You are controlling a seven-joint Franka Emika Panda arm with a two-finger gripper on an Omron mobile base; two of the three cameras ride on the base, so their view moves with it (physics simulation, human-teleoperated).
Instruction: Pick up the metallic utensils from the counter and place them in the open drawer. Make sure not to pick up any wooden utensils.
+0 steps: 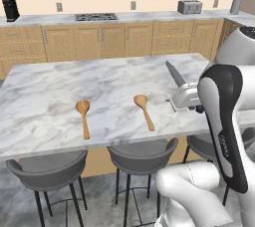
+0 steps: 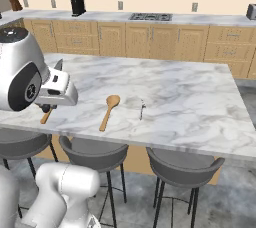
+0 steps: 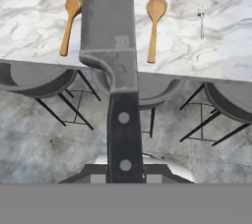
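Hand (image 3: 125,174) grasps knife (image 3: 110,46) by its handle, off the counter (image 1: 50,76) edge. Two spoons (image 1: 83,116) and fork (image 2: 142,108) lie on counter.

No text, label, brand, number or sign can be read in these pictures. The robot arm (image 1: 226,136) has a small grey marking along its dark band, behind the gripper, but the letters are too small and too blurred to make out. The knife (image 3: 110,46) in the gripper shows a faint square mark on its blade; it is not legible.
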